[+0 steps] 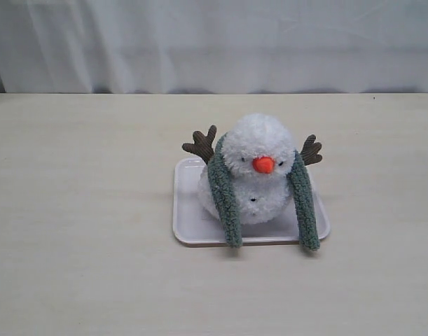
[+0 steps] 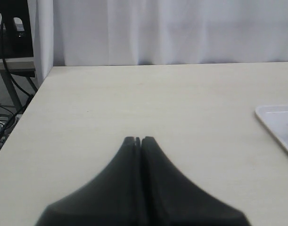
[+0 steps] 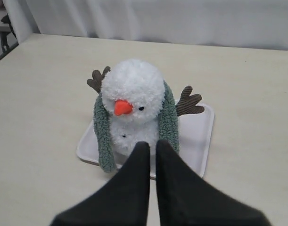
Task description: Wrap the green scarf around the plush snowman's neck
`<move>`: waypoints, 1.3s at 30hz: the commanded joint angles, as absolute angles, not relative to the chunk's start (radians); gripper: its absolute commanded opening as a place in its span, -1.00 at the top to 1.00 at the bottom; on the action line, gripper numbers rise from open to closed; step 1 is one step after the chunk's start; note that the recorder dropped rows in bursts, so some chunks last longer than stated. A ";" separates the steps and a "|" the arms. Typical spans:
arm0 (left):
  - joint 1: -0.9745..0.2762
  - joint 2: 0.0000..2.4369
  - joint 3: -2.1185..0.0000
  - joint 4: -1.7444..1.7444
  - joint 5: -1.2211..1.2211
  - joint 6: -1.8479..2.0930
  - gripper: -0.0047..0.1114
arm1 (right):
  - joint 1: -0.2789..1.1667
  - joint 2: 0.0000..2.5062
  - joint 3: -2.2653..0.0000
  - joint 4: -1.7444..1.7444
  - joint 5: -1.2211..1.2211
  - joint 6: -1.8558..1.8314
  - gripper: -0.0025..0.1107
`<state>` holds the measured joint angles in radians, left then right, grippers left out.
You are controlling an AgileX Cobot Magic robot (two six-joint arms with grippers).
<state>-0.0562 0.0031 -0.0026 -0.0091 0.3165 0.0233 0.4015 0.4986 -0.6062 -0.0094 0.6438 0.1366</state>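
Plush snowman (image 1: 259,168) is sitting upright on white tray (image 1: 185,210), mid-table (image 1: 80,231), facing cam. Green scarf (image 1: 223,192) is lying round back of snowman's neck (image 1: 242,180); both tails are hanging down front, uncrossed, running to 7 and 5 o'clock off the nose in ext. view, ends reaching tray's front lip. Front of neck is showing bare, so judging wrap approx. half done and the step in hand as crossing one tail over the front. Neither arm is showing in ext. view. R gripper (image 3: 153,145) is pointing at the toy, fingers drawn near together w/ only a slit, holding nothing. Snowman is sitting at claw's 12 o'clock, and one tail is hanging just past the tips; contact can't be judged, prob. apart. L gripper (image 2: 138,139) is closed tip to tip, empty, hovering over bare table, w/ just a tray corner showing off to one side, so well apart from scarf. To do it well: open R claw, pinch nearest tail low by its end, lift lightly, carry across under nose, and lay it into the crease. Avoid tugging, since the scarf could slide off or the toy tip. L claw could be pinning the other tail meanwhile.
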 commanded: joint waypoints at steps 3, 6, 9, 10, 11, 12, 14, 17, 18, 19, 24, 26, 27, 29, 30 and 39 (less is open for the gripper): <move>-0.053 0.000 0.000 -0.009 0.309 0.021 0.92 | 0.399 0.345 -0.601 -0.008 0.685 0.126 0.88; -0.053 0.000 0.000 -0.009 0.309 0.021 0.92 | 0.399 0.290 -0.601 -0.008 0.685 0.126 0.88; -0.053 0.000 0.000 -0.009 0.309 0.021 0.92 | 0.399 0.241 -0.601 -0.008 0.685 0.126 0.88; -0.053 0.000 0.000 -0.009 0.309 0.021 0.92 | 0.399 0.229 -0.601 -0.008 0.685 0.126 0.88; -0.053 0.000 0.000 -0.009 0.309 0.021 0.92 | 0.399 0.213 -0.601 -0.008 0.685 0.126 0.88; -0.053 0.000 0.000 -0.009 0.309 0.021 0.92 | 0.399 0.204 -0.601 -0.008 0.685 0.126 0.88; -0.053 0.000 0.000 -0.009 0.309 0.021 0.92 | 0.399 0.182 -0.601 -0.008 0.685 0.126 0.88; -0.053 0.000 0.000 -0.009 0.309 0.021 0.92 | 0.399 0.160 -0.601 -0.008 0.685 0.126 0.88; -0.053 0.000 0.000 -0.009 0.309 0.021 0.92 | 0.399 0.155 -0.601 -0.008 0.685 0.126 0.88; -0.053 0.000 0.000 -0.009 0.309 0.021 0.92 | 0.399 0.149 -0.601 -0.008 0.685 0.126 0.88; -0.053 0.000 0.000 -0.009 0.309 0.021 0.92 | 0.399 0.134 -0.601 -0.008 0.685 0.126 0.88; -0.053 0.000 0.000 -0.009 0.309 0.021 0.92 | 0.399 0.134 -0.601 -0.008 0.685 0.126 0.88; -0.053 0.000 0.000 -0.009 0.309 0.021 0.92 | 0.399 0.134 -0.601 -0.008 0.685 0.126 0.88; -0.053 0.000 0.000 -0.009 0.309 0.021 0.92 | 0.399 0.134 -0.601 -0.008 0.685 0.126 0.88; -0.053 0.000 0.000 -0.009 0.309 0.021 0.92 | 0.399 0.134 -0.601 -0.008 0.685 0.126 0.88; -0.053 0.000 0.000 -0.009 0.309 0.021 0.92 | 0.397 0.058 -0.579 -0.008 0.683 0.126 0.88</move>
